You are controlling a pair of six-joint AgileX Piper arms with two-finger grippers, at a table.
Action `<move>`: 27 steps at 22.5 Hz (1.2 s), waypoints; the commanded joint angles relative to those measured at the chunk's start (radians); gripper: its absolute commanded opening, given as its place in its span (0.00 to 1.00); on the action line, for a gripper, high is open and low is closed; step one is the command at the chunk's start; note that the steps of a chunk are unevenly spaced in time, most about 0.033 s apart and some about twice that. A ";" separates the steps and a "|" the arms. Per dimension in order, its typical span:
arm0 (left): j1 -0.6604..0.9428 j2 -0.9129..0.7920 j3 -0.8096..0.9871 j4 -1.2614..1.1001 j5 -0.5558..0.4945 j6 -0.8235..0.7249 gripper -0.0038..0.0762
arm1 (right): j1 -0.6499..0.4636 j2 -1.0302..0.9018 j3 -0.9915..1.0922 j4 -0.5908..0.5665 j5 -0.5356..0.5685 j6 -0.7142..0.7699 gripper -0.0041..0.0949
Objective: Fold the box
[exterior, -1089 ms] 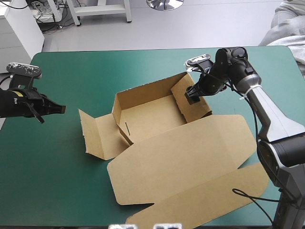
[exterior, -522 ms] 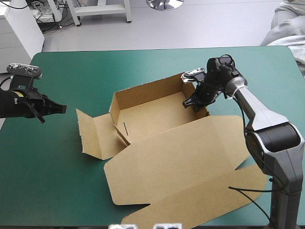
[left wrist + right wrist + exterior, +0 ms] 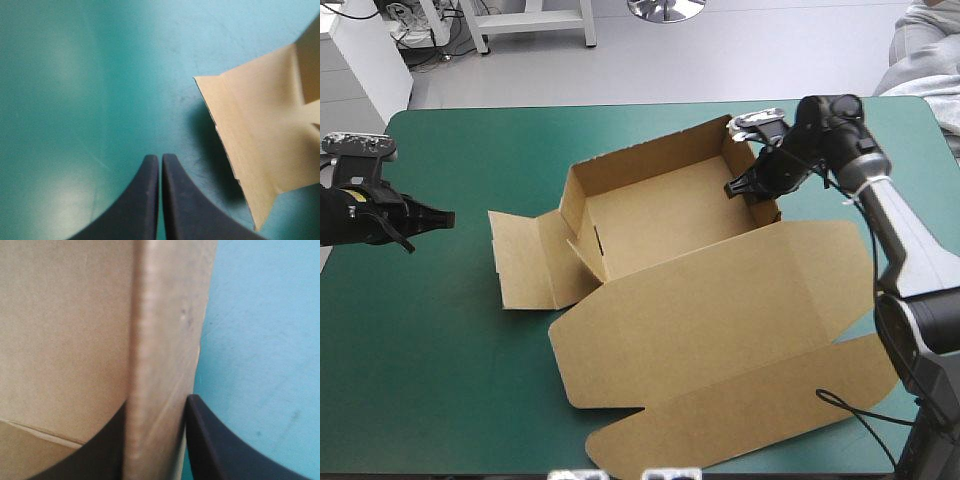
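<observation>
While the box [image 3: 660,215] stands as an open tray in the middle of the teal-green worktop [image 3: 440,350], lid [image 3: 720,320] flat toward the near edge, the right end effector [image 3: 742,188] is clamped on its right wall [image 3: 770,208]. The left end effector [image 3: 448,217], fingers together, hangs apart from its left flap [image 3: 520,260].

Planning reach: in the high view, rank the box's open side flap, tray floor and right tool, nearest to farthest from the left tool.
1. The side flap, on the left tool's side.
2. The tray floor, in the middle.
3. The right tool, beyond that floor, on the right.
</observation>
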 commanded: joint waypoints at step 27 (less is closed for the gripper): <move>0.018 0.348 -0.023 -0.404 -0.288 0.148 0.05 | -0.184 -0.409 -0.024 0.237 0.016 -0.079 0.02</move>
